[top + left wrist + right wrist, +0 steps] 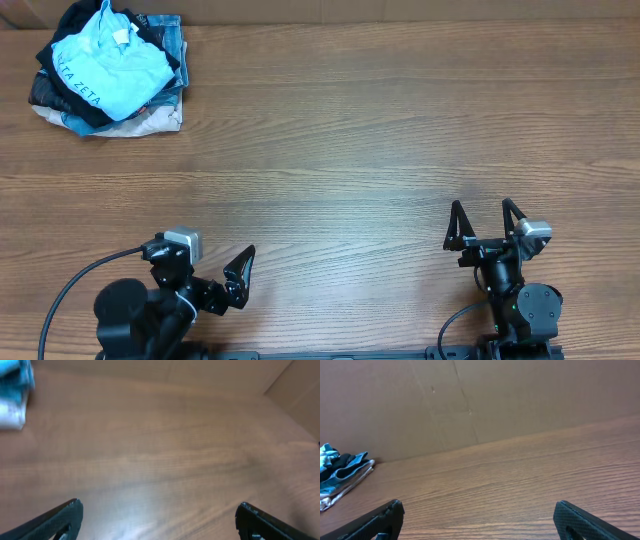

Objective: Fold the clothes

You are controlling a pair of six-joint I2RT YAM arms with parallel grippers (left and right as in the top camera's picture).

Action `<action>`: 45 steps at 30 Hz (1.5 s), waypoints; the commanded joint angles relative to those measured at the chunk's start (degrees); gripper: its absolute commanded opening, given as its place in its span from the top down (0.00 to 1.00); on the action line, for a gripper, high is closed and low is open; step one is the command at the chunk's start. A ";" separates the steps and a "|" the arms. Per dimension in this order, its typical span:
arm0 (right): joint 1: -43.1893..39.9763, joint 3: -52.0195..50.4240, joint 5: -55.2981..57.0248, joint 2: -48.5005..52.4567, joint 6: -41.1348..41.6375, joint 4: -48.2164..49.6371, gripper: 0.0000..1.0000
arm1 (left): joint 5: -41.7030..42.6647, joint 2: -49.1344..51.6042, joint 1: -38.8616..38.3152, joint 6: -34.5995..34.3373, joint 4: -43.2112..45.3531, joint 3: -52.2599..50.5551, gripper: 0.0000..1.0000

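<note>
While left pincer and right pincer gape empty, the T-shirt atop the pile looks soft and light, best pinched at a loose edge.

The tabletop is smooth brown wood grain with a faint sheen, and the sky-blue T-shirt is soft, matt, wrinkled cloth.
</note>
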 commanded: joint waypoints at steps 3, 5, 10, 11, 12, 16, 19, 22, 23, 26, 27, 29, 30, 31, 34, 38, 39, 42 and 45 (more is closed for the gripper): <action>-0.11 -0.61 0.11 -0.57 -0.24 0.35 0.00 | -11.08 -4.98 -4.55 -6.69 10.21 -6.93 0.00; -0.11 -0.61 0.11 -0.57 -0.24 0.37 0.00 | -13.27 -6.43 -4.52 -9.07 15.21 -11.04 0.00; -0.11 -0.61 0.11 -0.57 -0.24 0.37 0.00 | -13.60 -10.49 -4.50 -9.40 25.92 -20.79 0.00; -0.11 -0.61 0.11 -0.57 -0.24 0.35 0.00 | -13.44 -11.34 -4.50 -9.35 27.04 -22.18 0.00; -0.11 -0.61 0.11 -0.57 -0.24 0.37 0.00 | -13.66 -12.31 -4.50 -9.35 28.02 -23.69 0.00; -0.11 -0.61 0.11 -0.57 -0.24 0.37 0.00 | -14.29 -13.35 -4.11 -7.80 33.57 -28.13 0.00; -0.11 -0.61 0.11 -0.57 -0.24 0.37 0.00 | -14.36 -13.35 -3.54 -5.03 37.75 -30.82 0.00; -0.11 -0.61 0.11 -0.57 -0.24 0.37 0.00 | -15.37 -13.35 -2.82 -2.86 39.28 -32.02 0.00; -0.11 -0.61 0.11 -0.57 -0.24 0.37 0.00 | -15.89 -13.35 -2.51 -1.09 39.23 -32.02 0.00; -0.11 -0.61 0.11 -0.57 -0.24 0.35 0.00 | -16.04 -13.35 -1.68 0.37 39.10 -32.00 0.00; -0.11 -0.61 0.11 -0.57 -0.24 0.37 0.00 | -16.04 -13.35 -1.44 0.35 39.12 -32.00 0.00; -0.11 -0.61 0.11 -0.57 -0.24 0.37 0.00 | -16.06 -13.35 -1.18 0.35 39.12 -32.00 0.00; -0.11 -0.61 0.11 -0.57 -0.24 0.37 0.00 | -16.04 -13.35 -1.11 0.35 39.12 -32.00 0.00; -0.11 -0.61 0.11 -0.57 -0.24 0.37 0.00 | -16.04 -13.35 -1.11 0.35 39.12 -32.00 0.00; -0.11 -0.61 0.11 -0.57 -0.24 0.37 0.00 | -16.04 -13.33 -1.14 0.35 39.15 -32.00 0.00; -0.11 -0.61 0.11 -0.57 -0.24 0.37 0.00 | -16.04 -13.33 -1.14 0.35 39.12 -32.00 0.00; -0.11 -0.61 0.11 -0.57 -0.24 0.37 0.00 | -16.04 -13.33 -1.14 0.35 39.12 -32.00 0.00; -0.11 -0.61 0.11 -0.57 -0.24 0.37 0.00 | -16.04 -13.33 -1.14 0.35 39.12 -32.00 0.00; -0.11 -0.61 0.11 -0.57 -0.24 0.37 0.00 | -16.04 -13.33 -1.14 0.35 39.12 -32.00 0.00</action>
